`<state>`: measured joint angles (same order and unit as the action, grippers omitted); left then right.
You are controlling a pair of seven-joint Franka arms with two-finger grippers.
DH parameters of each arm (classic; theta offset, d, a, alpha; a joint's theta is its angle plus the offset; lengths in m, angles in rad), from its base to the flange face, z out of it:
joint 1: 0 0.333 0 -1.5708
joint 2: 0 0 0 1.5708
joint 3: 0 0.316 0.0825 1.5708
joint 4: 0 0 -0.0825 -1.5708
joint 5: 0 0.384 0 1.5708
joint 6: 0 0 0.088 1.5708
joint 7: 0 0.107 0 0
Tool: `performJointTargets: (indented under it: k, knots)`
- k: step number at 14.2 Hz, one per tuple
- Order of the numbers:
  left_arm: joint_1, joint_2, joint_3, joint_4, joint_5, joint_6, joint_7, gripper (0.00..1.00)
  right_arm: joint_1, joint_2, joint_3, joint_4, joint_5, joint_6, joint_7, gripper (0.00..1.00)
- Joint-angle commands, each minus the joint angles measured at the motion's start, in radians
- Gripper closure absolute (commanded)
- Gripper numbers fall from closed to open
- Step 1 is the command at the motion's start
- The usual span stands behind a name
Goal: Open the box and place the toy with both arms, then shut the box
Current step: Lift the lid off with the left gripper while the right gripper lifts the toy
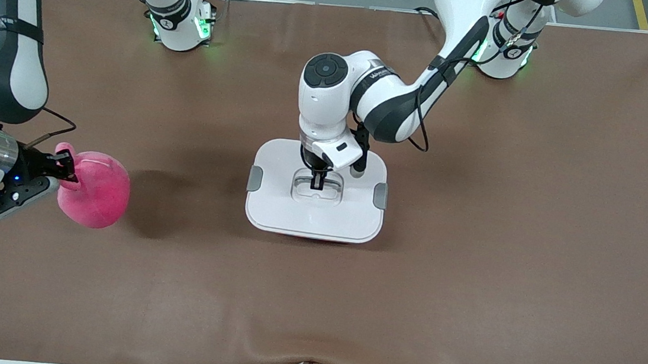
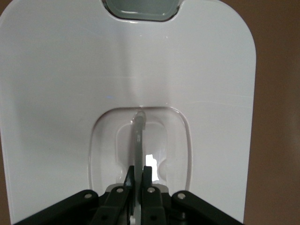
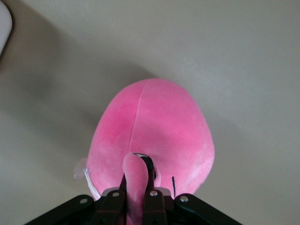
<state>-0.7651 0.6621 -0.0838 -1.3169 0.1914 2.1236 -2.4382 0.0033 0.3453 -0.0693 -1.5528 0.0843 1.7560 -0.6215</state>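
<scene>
Box (image 1: 316, 205) sat at frame center, lid on; the left gripper (image 1: 318, 182) was closed on its stiff handle (image 2: 139, 140). At middle left, the right gripper (image 1: 66, 172) pinched the soft, light toy (image 1: 97, 193) by an ear.

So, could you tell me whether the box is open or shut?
Shut: the lid lies flat on the box, and the left gripper pinches its handle.

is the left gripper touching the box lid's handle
Touching. In the left wrist view the left gripper is shut on the clear handle, which runs up between its fingers, in the recess of the white lid.
</scene>
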Motion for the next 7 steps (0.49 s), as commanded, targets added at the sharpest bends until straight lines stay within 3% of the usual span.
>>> performJointTargets:
  k: [1,7]
  knots:
    - [-0.002,-0.045,0.004,-0.005,0.017,-0.039,0.004,1.0,0.009,-0.012,0.012,0.01,0.047,-0.049,0.109,1.0]
    - [0.055,-0.11,0.009,-0.008,0.019,-0.105,0.051,1.0,0.095,-0.032,0.016,0.019,0.121,-0.096,0.443,1.0]
